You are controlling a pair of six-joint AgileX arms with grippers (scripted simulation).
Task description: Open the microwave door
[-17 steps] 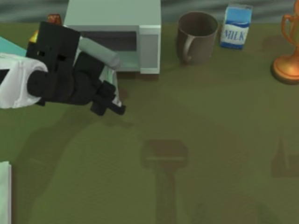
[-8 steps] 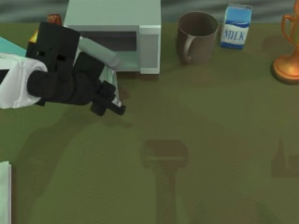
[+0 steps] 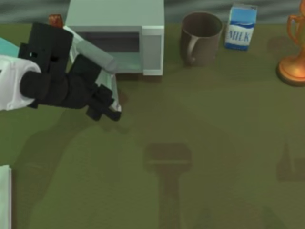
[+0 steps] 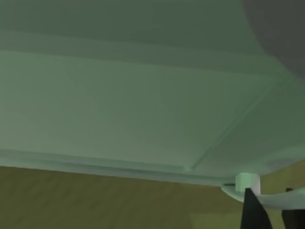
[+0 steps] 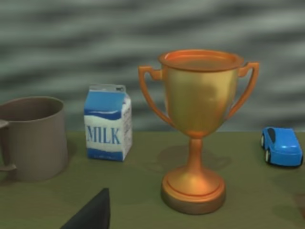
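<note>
Microwave door [image 3: 97,71] swung ajar off microwave [image 3: 116,19], handle edge touching left end effector [image 3: 106,109]; grip state unclear

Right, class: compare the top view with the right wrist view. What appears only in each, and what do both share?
Only the top view shows the boxy pale grey-green microwave, its swung-out microwave door and the black left gripper beside the door. Only the right wrist view shows the small blue toy car. Both share the brown-grey mug, the blue-and-white milk carton, the orange-gold trophy cup and the green table.
</note>
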